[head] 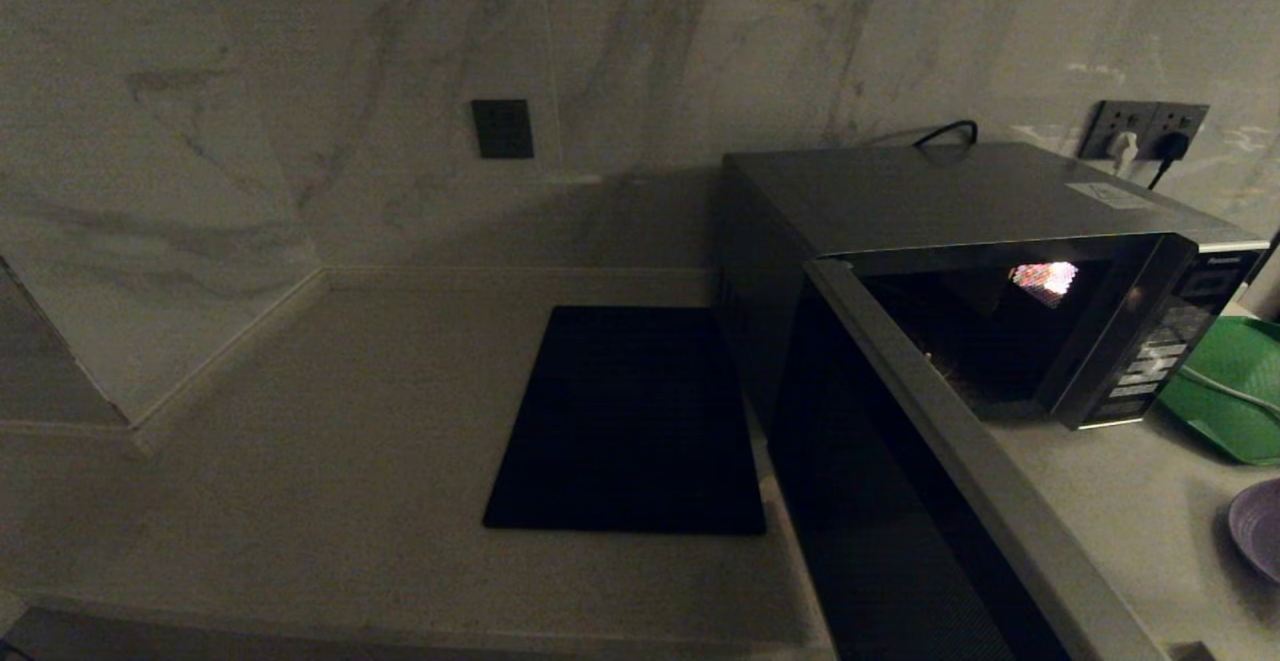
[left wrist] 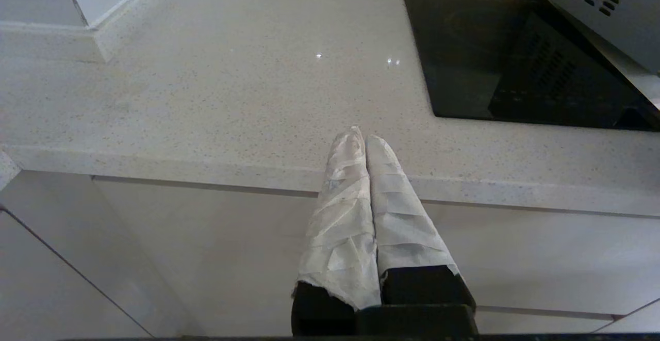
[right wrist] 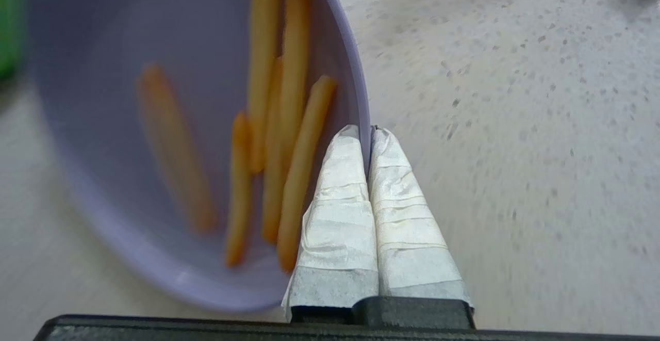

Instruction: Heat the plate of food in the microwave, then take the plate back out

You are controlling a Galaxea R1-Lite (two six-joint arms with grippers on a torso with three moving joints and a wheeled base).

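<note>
The right gripper (right wrist: 364, 137) is pinched on the rim of the small pale lilac plate of thin orange fries (right wrist: 170, 165), low over the speckled table (right wrist: 515, 124) to the right of the boxy silver-grey microwave (head: 960, 201). That thin edge-hold could let the plate tip and spill the fries. The dark glass door (head: 900, 501) stands swung out, and a green tray (head: 1235, 391) lies close by, perhaps crowding the path in. The left gripper (left wrist: 365, 142) idles, fingers together, at the table's front edge
</note>
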